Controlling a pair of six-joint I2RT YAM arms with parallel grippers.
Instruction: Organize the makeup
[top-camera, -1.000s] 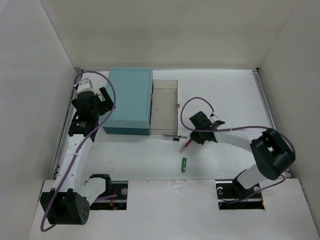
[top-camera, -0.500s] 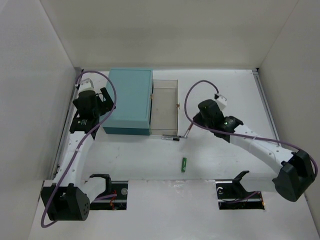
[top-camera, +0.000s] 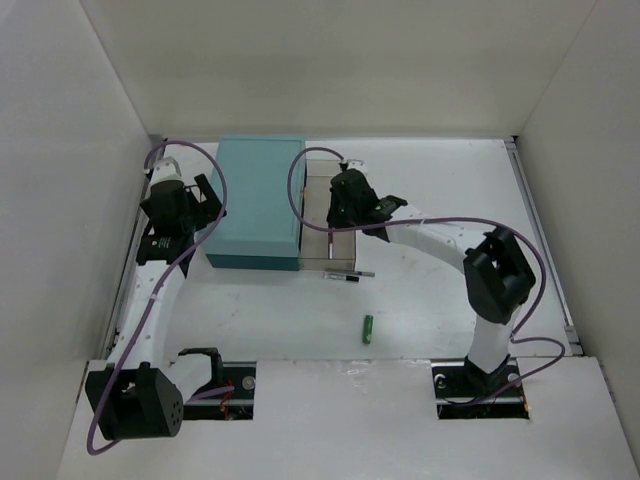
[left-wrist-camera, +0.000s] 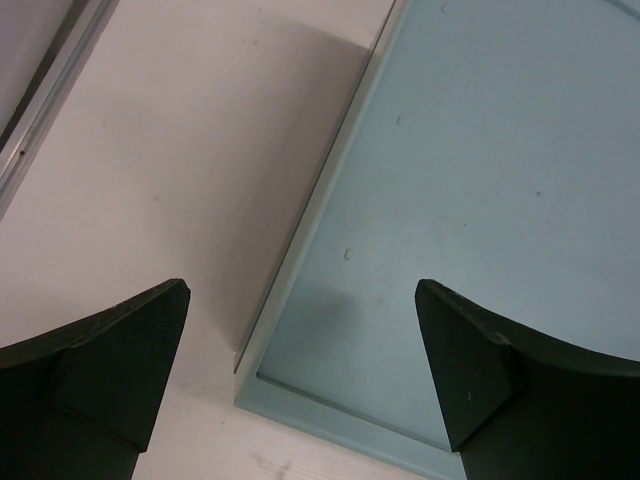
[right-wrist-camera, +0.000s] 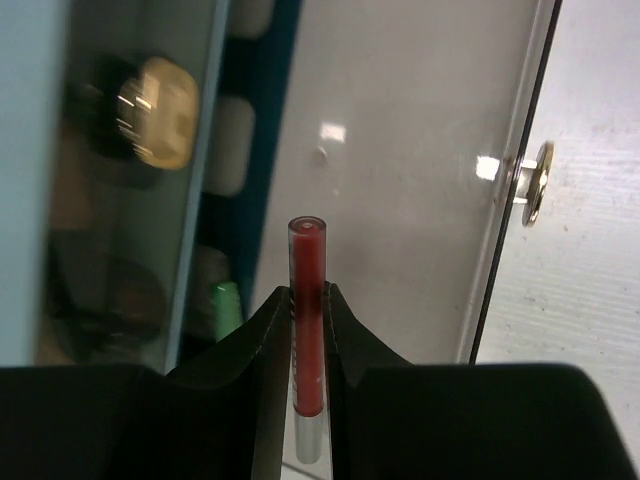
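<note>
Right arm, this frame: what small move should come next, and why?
Probably lower the right tool a little and release. It is shut on the red pencil, which hangs over the bare floor of the clear drawer.

Flat white tabletop (top-camera: 280, 315) filled centre of frame; plain white panel walls (top-camera: 300, 60) stood top, left & right; lighting even.

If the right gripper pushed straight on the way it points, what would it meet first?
Likely the clear panel beside the teal box, with the red pencil held in the right gripper touching it first. Depth is unclear.
</note>
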